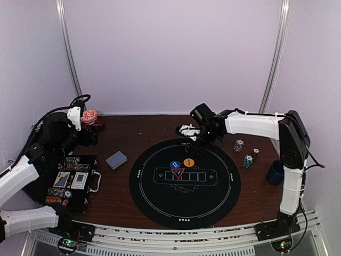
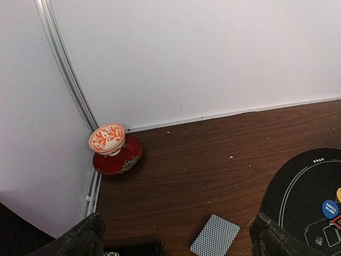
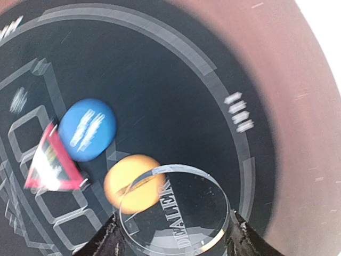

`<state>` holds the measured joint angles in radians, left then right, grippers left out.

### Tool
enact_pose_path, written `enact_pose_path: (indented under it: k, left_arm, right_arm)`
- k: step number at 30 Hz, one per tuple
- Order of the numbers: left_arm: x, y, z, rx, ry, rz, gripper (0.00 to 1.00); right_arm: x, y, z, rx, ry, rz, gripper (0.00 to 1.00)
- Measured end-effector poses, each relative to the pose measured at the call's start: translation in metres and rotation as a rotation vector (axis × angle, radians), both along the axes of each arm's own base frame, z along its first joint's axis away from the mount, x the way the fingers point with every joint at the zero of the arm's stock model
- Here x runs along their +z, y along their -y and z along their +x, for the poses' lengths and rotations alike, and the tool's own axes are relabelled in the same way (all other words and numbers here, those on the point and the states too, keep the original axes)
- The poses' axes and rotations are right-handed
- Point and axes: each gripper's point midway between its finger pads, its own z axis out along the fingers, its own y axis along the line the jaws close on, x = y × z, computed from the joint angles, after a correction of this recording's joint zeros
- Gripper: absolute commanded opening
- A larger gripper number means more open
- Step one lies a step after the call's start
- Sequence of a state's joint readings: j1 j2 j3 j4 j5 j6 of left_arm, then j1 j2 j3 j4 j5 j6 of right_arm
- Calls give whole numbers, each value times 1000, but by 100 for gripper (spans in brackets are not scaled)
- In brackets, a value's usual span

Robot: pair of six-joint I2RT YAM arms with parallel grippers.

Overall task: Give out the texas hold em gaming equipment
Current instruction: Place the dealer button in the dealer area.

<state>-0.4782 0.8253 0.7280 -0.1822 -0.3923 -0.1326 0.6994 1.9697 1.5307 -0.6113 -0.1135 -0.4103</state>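
Table [image 1: 133, 130], brown wood grain, enclosed by white walls [image 1: 170, 53]. Poker mat [image 1: 160, 200], round, black with white lines, at the table's centre. Chip case [image 1: 88, 159], black, open, at the left edge, with rows of edge-striped chips inside. Left gripper [image 2: 176, 240], above the wood near the case, jaws spread wide with nothing between them. Right gripper [image 3: 173, 234], reaching over the far part of the mat, fingers clamped on the rim of a clear dealer button [image 3: 176, 213] lettered DEALER, held above the mat. Mug [image 1: 275, 172], dark blue, at the right edge. Cup [image 2: 107, 137], red-and-white patterned, resting on a red saucer [image 2: 118, 159] in the far left corner. Card deck [image 1: 116, 159], grey-blue backs, flat on the wood between case and mat. Poker chips [image 1: 248, 160], three short stacks on the wood right of the mat. Blue button [image 3: 87, 129] and orange button [image 3: 128, 178], side by side on the mat near its centre. Red triangle marker [image 3: 50, 165], just beside the blue button, over the printed card boxes.
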Motion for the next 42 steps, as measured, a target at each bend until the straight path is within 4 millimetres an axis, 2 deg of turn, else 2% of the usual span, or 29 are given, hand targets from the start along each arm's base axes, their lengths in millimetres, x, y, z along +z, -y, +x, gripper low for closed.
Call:
enact_pose_path:
  k: [3, 6, 10, 13, 18, 24, 31, 38, 42]
  left_arm:
    - [0, 0, 0, 0, 0, 0, 98]
    - [0, 0, 0, 0, -1, 0, 98]
    - [0, 0, 0, 0, 0, 0, 98]
    - [0, 1, 0, -3, -1, 0, 98]
    - [-2, 2, 1, -8, -7, 1, 98]
    - [-2, 2, 1, -8, -6, 1, 98]
    - [-2, 2, 1, -8, -6, 1, 98]
    - [-2, 2, 1, -8, -6, 1, 98]
    - [-2, 2, 1, -8, -6, 1, 98]
  right_arm:
    - [19, -7, 30, -57, 83, 29, 46]
    - [24, -16, 59, -104, 132, 53, 46]
    - [6, -24, 91, -153, 146, 57, 47]
    - [-17, -18, 103, -190, 129, 33, 47]
    - [-44, -9, 113, -231, 102, -2, 48]
    - [-46, -9, 116, -237, 92, 2, 52]
    - [-49, -12, 109, -222, 54, 11, 56]
    - [-52, -11, 105, -218, 32, 8, 74]
    - [-51, -8, 108, -242, 50, -2, 81]
